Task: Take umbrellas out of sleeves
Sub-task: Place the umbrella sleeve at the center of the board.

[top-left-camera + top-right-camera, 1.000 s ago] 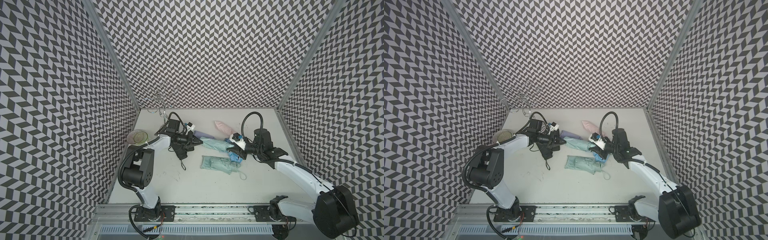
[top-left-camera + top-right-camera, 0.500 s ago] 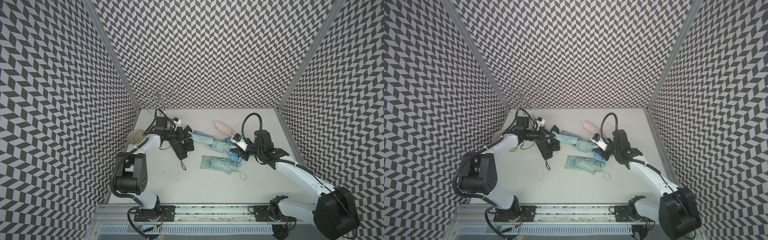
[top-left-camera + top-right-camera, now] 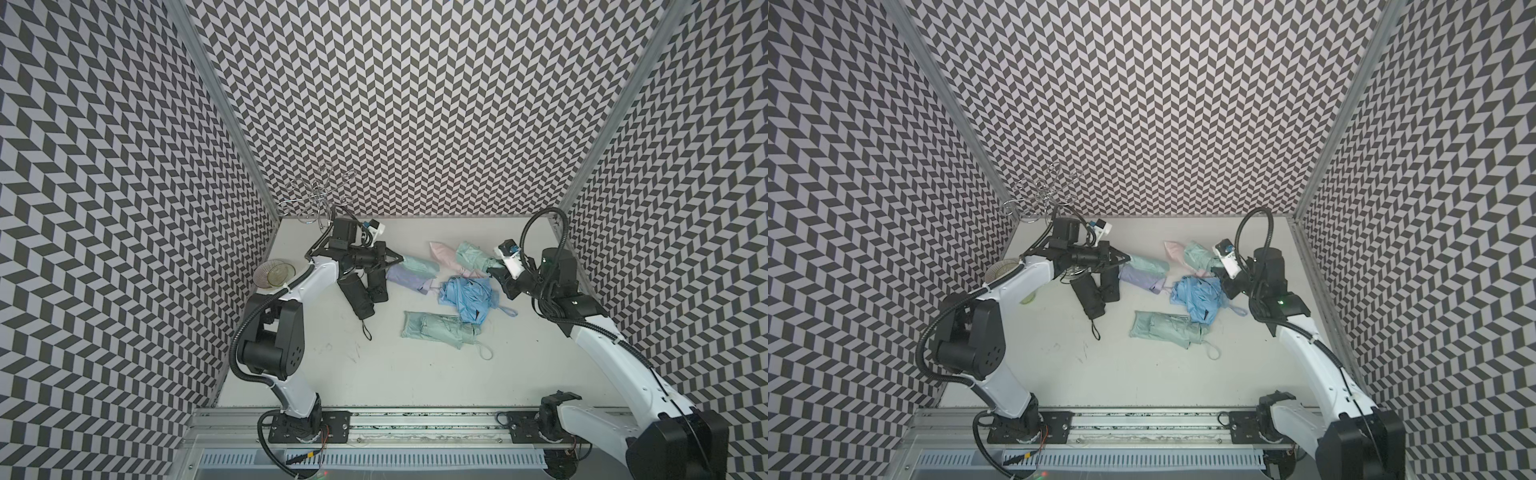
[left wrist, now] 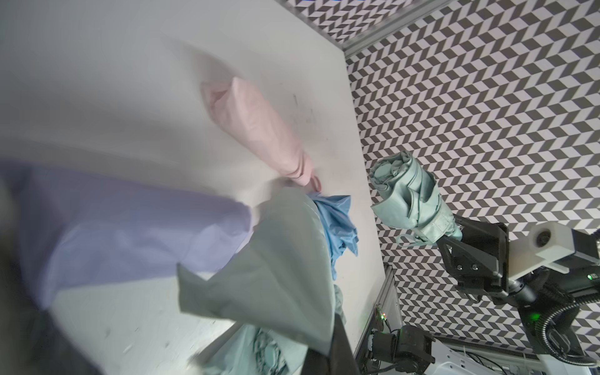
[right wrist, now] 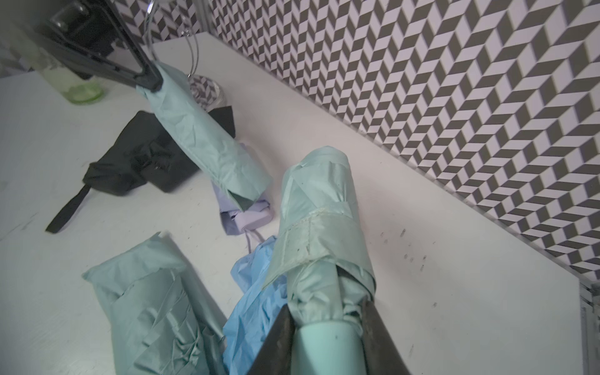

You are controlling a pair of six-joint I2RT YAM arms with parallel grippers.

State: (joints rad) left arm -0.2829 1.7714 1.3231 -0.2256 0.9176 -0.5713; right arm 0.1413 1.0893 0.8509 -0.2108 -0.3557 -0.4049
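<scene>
Nearest us on the desk point(image 3: 415, 374) lies the near mint umbrella point(image 3: 440, 328), flat, pleats showing, wrist loop trailing toward the front. Just behind it and overlapping its far end is the light blue umbrella point(image 3: 469, 297), loose and crumpled, out of any sleeve. Off toward the left arm we see two black umbrellas point(image 3: 356, 293) lying side by side and touching, one strap pointing forward.

Further back is the lilac umbrella point(image 3: 405, 277); we cannot tell whether it is sleeved. Right above it the left gripper point(image 3: 399, 260) is clamped shut on one end of the mint green sleeve point(image 3: 419, 264), which hangs empty and slack, its open end drooping onto the lilac one in the right wrist view point(image 5: 207, 143).

On the opposite side the right gripper point(image 5: 324, 308) is closed on the handle of the held mint umbrella point(image 3: 473, 257), lifted off the desk, strap wrapped round it, fully clear of the sleeve with a gap between them.

The pink umbrella point(image 3: 442, 253) lies behind that gap, smooth-skinned, looks sleeved.

By the left wall is a clear cup point(image 3: 274, 272); a wire rack point(image 3: 318, 201) stands in the far corner.
</scene>
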